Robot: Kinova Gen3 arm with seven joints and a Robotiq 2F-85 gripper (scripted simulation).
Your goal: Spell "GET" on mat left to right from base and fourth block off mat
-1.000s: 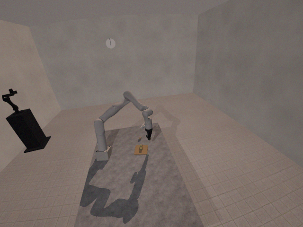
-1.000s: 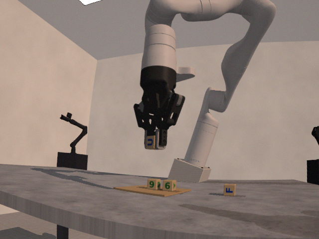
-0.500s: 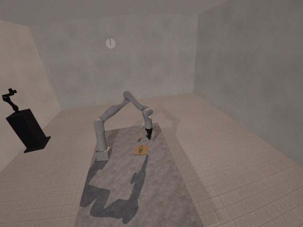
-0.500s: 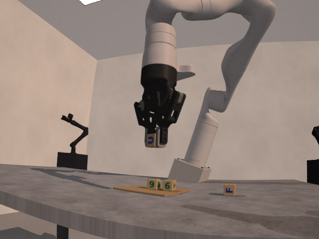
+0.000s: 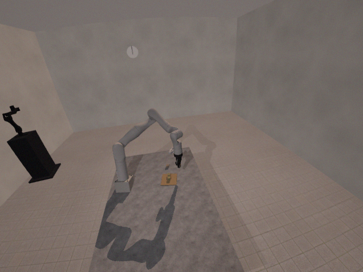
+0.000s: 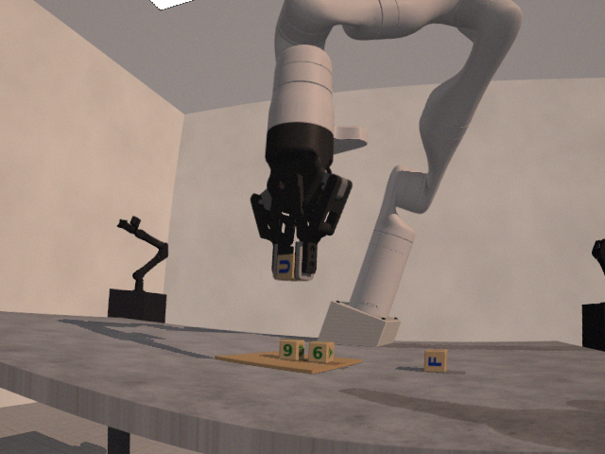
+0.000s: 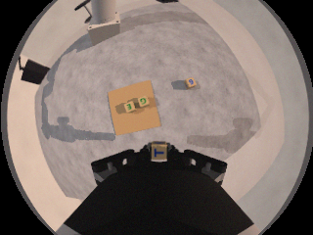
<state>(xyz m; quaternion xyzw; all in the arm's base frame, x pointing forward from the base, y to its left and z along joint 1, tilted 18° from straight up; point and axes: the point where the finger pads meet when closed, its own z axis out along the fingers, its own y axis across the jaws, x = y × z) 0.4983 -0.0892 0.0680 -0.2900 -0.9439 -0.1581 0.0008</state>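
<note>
My gripper is shut on a wooden block with blue letters and holds it well above the table, off the mat's near side. The held block also shows in the wrist view. The tan mat lies flat on the table and carries two blocks with green marks, side by side: one and the other. They show in the wrist view on the mat. A fourth block with a blue side letter F lies off the mat; it also shows in the wrist view.
The robot base stands behind the mat. A black pedestal with a dark arm stands beyond the table at the left. The table's rounded edge runs along the front.
</note>
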